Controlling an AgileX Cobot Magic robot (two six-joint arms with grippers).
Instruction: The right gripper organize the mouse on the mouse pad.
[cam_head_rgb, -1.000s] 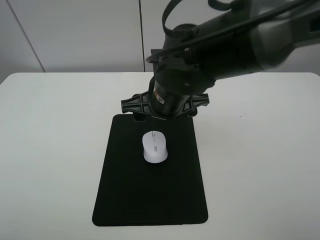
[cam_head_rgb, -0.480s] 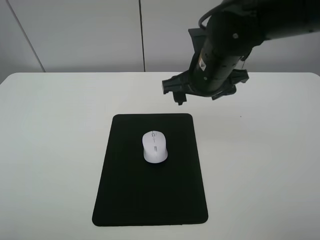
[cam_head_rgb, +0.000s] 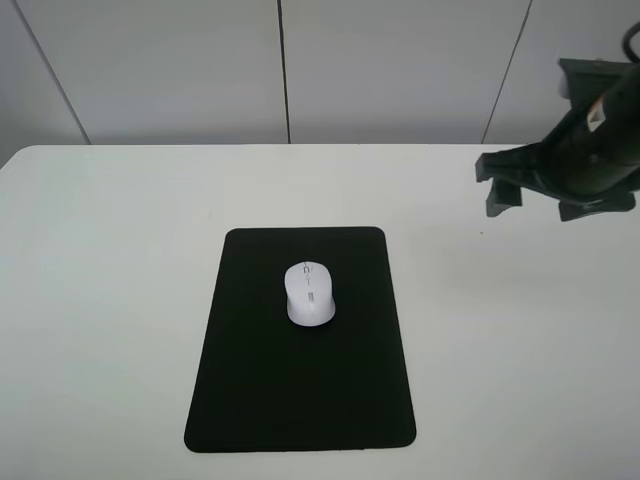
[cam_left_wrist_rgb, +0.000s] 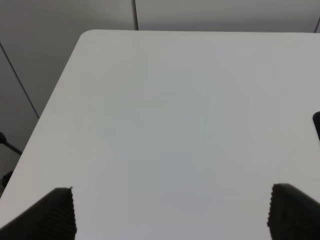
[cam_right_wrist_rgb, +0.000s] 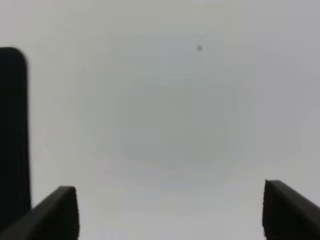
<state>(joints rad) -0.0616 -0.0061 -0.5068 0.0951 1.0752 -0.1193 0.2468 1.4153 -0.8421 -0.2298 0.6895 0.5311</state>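
Observation:
The white mouse (cam_head_rgb: 309, 293) lies upright on the upper middle of the black mouse pad (cam_head_rgb: 300, 390), which lies flat on the white table (cam_head_rgb: 110, 280). My right gripper (cam_head_rgb: 558, 195) hangs above the table at the far right, well away from the mouse, open and empty. In the right wrist view its two fingertips (cam_right_wrist_rgb: 50, 212) stand wide apart over bare table, with the pad's edge (cam_right_wrist_rgb: 12, 125) at one side. My left gripper (cam_left_wrist_rgb: 170, 212) is open over bare table; it does not show in the exterior view.
The table's rounded far left corner (cam_left_wrist_rgb: 87, 35) and a grey panelled wall (cam_head_rgb: 280, 70) lie behind. A small dark speck (cam_right_wrist_rgb: 199, 48) marks the table by the right gripper.
My right arm has pulled back from over the pad's top edge to the far right and risen. The mouse and pad have not moved.

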